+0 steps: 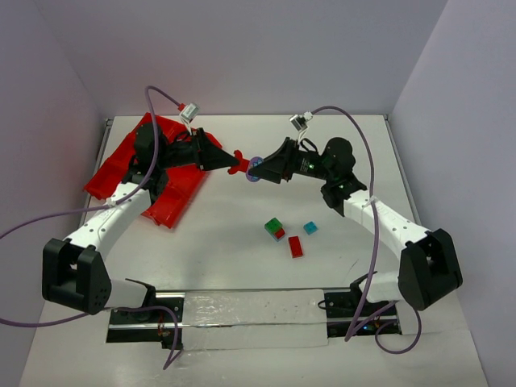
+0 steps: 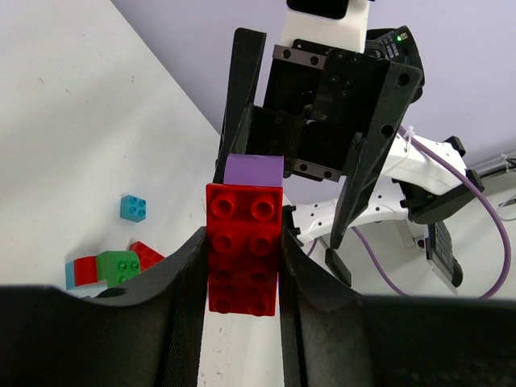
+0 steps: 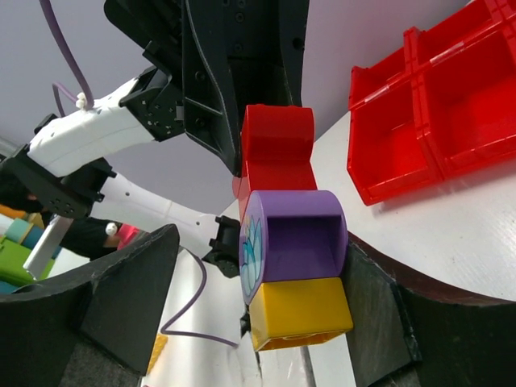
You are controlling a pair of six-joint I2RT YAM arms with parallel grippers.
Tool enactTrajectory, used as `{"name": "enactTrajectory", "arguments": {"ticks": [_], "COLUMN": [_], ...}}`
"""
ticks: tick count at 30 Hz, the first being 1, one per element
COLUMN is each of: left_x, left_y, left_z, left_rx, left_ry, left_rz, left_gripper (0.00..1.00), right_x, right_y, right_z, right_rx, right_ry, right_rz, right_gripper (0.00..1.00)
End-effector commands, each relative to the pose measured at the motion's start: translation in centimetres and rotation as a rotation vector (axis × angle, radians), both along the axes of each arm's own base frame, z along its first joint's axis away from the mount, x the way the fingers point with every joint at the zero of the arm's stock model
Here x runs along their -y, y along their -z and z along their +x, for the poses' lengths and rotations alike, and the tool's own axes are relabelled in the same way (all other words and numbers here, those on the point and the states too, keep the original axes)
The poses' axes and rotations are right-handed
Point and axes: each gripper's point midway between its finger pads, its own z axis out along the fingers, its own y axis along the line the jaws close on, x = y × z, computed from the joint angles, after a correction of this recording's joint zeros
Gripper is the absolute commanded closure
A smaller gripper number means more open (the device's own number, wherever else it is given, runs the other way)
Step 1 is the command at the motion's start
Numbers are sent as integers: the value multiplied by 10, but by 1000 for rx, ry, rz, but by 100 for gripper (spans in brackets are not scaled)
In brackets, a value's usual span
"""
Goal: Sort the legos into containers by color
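My left gripper was clamped on a red brick, holding it in the air over the middle of the table, just right of the tray. A purple piece sat on the brick's far end, and a yellow brick was joined to the purple one. From my left wrist the yellow one was hidden behind the other two.

My right gripper met that stack from the right with its jaws apart around the purple and yellow end. One finger looked to be against the pieces, while the other stood clear of them, so nothing was pinched. I could not tell whether the near finger really touched.

From above, the stack was a small red and purple speck between the two gripper tips. The tray lay at the far left, largely covered by my left arm, so I could not count its compartments, though those in my right wrist view were empty. My right wrist view cut it off at the frame edge.

On the table nearer my bases lay a green, red and blue stack, a cyan brick to its right and a loose red brick nearest of all. From my left wrist this group was partly cut off by my own finger.
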Motion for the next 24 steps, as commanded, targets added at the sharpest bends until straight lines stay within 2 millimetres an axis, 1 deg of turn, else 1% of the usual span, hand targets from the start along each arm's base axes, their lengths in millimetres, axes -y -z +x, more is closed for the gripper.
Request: {"name": "enactTrajectory", "arguments": {"ticks": [1, 3, 4, 5, 7, 10, 15, 16, 18, 20, 21, 24], "left_x": [-2, -2, -2, -2, -1, -2, -2, -2, -2, -2, -3, -5], "left_y": [-15, -15, -15, -16, -17, -17, -18, -17, -17, -18, -17, -20], "left_z": [-3, -3, -3, -3, -3, -4, -5, -5, -5, -6, -6, -6], "left_rx": [81, 82, 80, 82, 84, 86, 90, 90, 91, 96, 102, 106], "left_ry": [9, 9, 10, 10, 12, 14, 15, 16, 17, 17, 14, 4], "left_rz": [-26, -28, -30, -33, -35, -36, -41, -41, -41, -37, -31, -25], "left_gripper": [100, 100, 100, 100, 100, 100, 100, 100, 100, 100, 100, 100], "right_x": [-5, -7, -9, -11, -13, -16, -20, -21, -22, -22, -22, -21], "right_y": [-35, -34, -35, -34, -32, -32, -31, -32, -30, -28, -26, -22], "right_z": [-4, -3, -4, -3, -3, -4, -8, -9, -9, -9, -10, -9], "right_rx": [100, 96, 96, 93, 88, 84, 73, 70, 53, 48, 44, 38], "right_ry": [-20, -25, -31, -33, -41, -51, -89, -98, -108, -110, -111, -98], "right_rz": [62, 60, 61, 59, 58, 65, 85, 93, 99, 104, 103, 100], "right_gripper": [20, 21, 24, 29, 34, 37, 50, 55, 70, 96, 100, 100]}}
